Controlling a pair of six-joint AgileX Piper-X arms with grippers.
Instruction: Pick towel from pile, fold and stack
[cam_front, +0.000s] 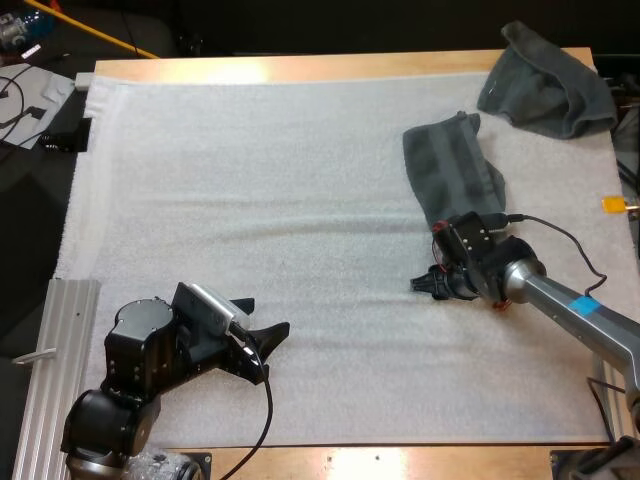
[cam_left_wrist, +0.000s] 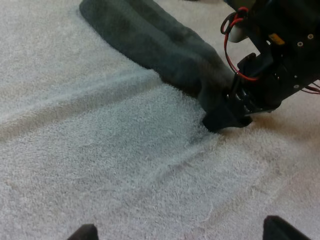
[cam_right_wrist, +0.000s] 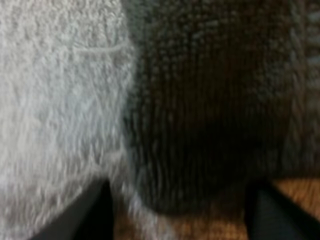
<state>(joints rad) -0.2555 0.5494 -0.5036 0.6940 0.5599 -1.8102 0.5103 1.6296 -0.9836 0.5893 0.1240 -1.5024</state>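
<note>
The left gripper (cam_front: 264, 318) is resting low over the near part of the white mat (cam_front: 250, 180), fingers spread wide and holding nothing. It is probably waiting clear of the work.

Farther out, the right gripper (cam_front: 422, 285) is sitting at the near end of the spread towel (cam_front: 450, 165). Its fingers are parted and not pressing on the cloth, apparently positioned to take that end for a fold.

Beyond, the crumpled towel (cam_front: 548, 82) is lying at the far right corner, well apart. Nothing is obstructing the mat between the grippers.
</note>
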